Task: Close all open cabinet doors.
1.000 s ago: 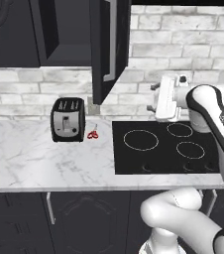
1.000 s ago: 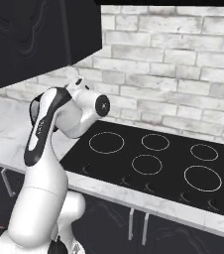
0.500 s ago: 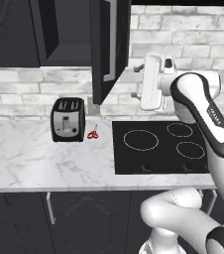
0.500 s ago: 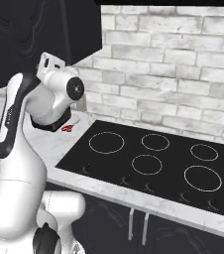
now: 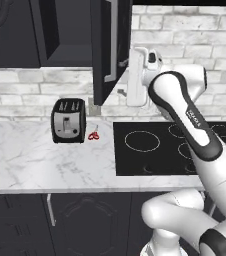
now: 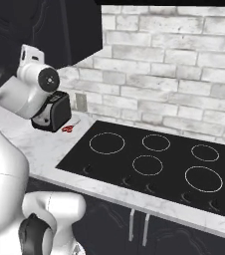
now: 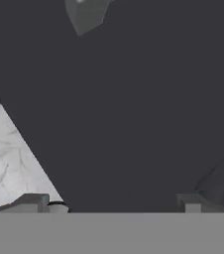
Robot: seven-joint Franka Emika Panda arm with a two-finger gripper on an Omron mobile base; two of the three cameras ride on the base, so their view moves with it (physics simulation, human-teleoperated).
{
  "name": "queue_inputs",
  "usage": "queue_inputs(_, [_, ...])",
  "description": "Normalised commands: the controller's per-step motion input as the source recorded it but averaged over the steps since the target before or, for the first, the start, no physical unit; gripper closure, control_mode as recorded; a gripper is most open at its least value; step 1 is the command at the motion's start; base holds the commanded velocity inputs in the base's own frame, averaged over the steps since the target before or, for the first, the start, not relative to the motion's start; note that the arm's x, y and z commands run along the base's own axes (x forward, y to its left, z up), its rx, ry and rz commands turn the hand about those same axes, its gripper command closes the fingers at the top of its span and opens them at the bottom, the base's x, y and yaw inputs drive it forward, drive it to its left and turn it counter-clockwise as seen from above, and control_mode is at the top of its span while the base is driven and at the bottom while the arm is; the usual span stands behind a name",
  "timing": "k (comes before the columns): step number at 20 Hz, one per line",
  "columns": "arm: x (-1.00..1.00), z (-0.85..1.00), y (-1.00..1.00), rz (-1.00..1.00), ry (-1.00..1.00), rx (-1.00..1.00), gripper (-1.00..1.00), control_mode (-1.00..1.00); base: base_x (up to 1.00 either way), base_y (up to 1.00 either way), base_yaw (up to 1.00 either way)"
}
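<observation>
A black toaster (image 5: 68,120) stands on the white marble counter (image 5: 30,160), with red scissors (image 5: 93,135) lying just beside it at its 3 o'clock. A black induction cooktop (image 5: 155,150) occupies the counter further toward 3 o'clock, in front of a white brick wall (image 6: 184,74). The open cabinet door (image 5: 106,47) projects edge-on from the wall cabinets at 12 o'clock above the scissors, its silver bar handle (image 5: 114,42) facing the arm. The cabinet interior is too dark to show contents. The gripper (image 7: 114,201) faces the dark door panel at close range, fingers (image 7: 32,201) spread wide and holding nothing; contact with the door cannot be determined.
</observation>
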Motion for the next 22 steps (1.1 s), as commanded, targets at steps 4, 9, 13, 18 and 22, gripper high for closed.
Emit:
queue_inputs(4, [0.41, 0.00, 0.54, -0.08, 0.04, -0.03, -1.00, -1.00, 0.00, 0.00, 0.00])
queue_inputs(9, [0.43, 0.00, 0.72, -0.15, 0.00, -0.05, -1.00, -1.00, 0.00, 0.00, 0.00])
queue_inputs(13, [0.38, 0.00, 0.81, -0.22, 0.00, -0.09, -1.00, -1.00, 0.00, 0.00, 0.00])
queue_inputs(18, [0.32, 0.00, 0.59, -0.27, 0.00, -0.08, -1.00, -1.00, 0.00, 0.00, 0.00])
queue_inputs(22, [0.14, 0.21, 0.23, -0.23, 0.04, -0.01, -1.00, -1.00, 0.00, 0.00, 0.00])
